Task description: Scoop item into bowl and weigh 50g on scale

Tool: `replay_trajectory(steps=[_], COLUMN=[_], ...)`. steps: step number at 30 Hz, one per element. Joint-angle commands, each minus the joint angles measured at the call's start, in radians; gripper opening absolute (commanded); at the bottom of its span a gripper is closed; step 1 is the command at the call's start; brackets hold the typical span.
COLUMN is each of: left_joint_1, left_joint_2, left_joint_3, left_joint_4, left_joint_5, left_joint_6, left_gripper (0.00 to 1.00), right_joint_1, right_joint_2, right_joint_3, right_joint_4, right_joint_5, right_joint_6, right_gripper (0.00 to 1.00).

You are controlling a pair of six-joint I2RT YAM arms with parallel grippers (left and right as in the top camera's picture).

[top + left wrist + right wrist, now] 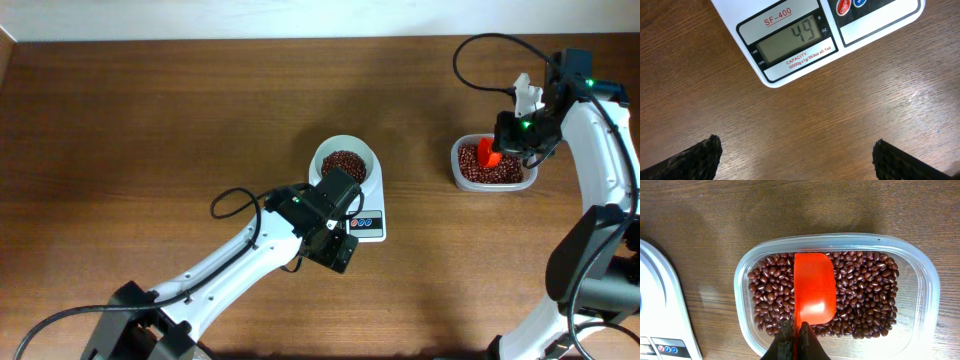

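Plainly the main hazard is overshooting: the display (790, 42) on the scale (875, 27) reads 49, so anything like a full scoop would carry the weight well past the target. The bowl (368, 155) sits on the scale's far half with a heap of beans (343, 163) in it, and more beans fill the tub (927, 280) well to the right of the scale. The right gripper (797, 342) is clamped on the handle of the orange scoop (812, 287), which lies over the tub's beans and looks empty. The left gripper (800, 165) hangs with jaws wide apart and nothing between them, just off the scale's front edge; a bump there would upset the reading. The left arm also crowds the scale's front, so a scoop brought in low from that side could clip it. Beans could drop on the bare table (150, 120) between scale and tub. Behind and left of the scale, the wood lies open.
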Motion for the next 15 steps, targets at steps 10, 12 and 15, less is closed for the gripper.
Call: replay_trajectory(steps=[10,12,15], left_joint_1=[-0.003,-0.003,-0.003], left_joint_2=[-0.01,-0.01,-0.01], left_joint_3=[-0.006,-0.006,-0.006], left_joint_4=[0.0,0.0,0.0], left_joint_5=[-0.009,-0.009,-0.009], left_joint_6=[0.001,0.001,0.001], left_gripper=[0.99,0.99,0.99], right_joint_1=[0.005,0.005,-0.01], right_joint_2=[-0.002,-0.002,-0.002], right_joint_3=[-0.028,-0.028,-0.027], right_joint_4=[0.005,-0.001,0.003], right_joint_5=[-0.072,-0.075,-0.047], right_joint_6=[0.009,0.032,0.031], right_gripper=[0.04,0.04,0.04])
